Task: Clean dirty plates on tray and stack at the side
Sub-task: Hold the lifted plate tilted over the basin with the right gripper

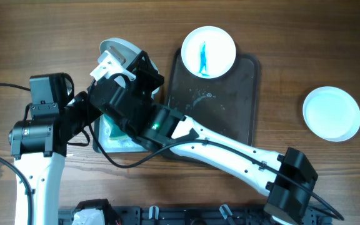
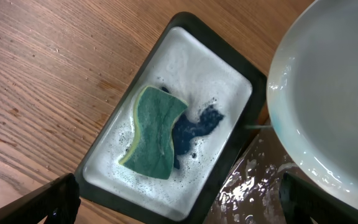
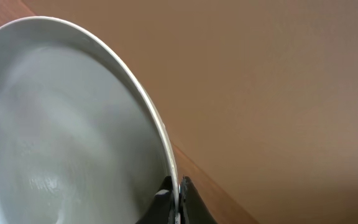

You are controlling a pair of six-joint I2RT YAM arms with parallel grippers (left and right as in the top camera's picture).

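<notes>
**Item 1: right fingers** (image 3: 166, 200). Together, clamped on the rim of the held plate (image 3: 61, 124). The plate is in the air, tipped steeply, over the far end of the basin (image 2: 84, 185) and just left of the tray (image 1: 242, 112). Its face reads as plain white with a wet sheen, and no smear is visible.

**Item 2: left fingers** (image 2: 55, 202). Wide apart, holding nothing, hanging above the basin.

**Item 3: basin.** Dark-rimmed, foamy inside. A green sponge (image 2: 154, 134) lies flat in the suds, touching a blue stain (image 2: 197, 124).

**Item 4: tray.** Dark, on the table (image 1: 292, 37), to the right of the basin. Its near part is bare and wet. The smeared plate (image 1: 209, 51) sits at its far end with blue paint on its face, unwashed.

**Item 5: plain plate** (image 1: 332, 113). Flat on the table, well to the right of the tray. It appears clean and is the only plate there.

**Handling note (judgement).**
- The plates are stiff, shallow and probably light.
- The material cannot be told, so treat them as breakable.
- The held plate is wet and likely soapy, and so slippery.
- A thin rim pinch gives little purchase, and the plate could swing or slide out if moved sharply.
- The rim is the only place to take hold: seat the fingers well over the lip and lower the plate flat before letting go.
</notes>
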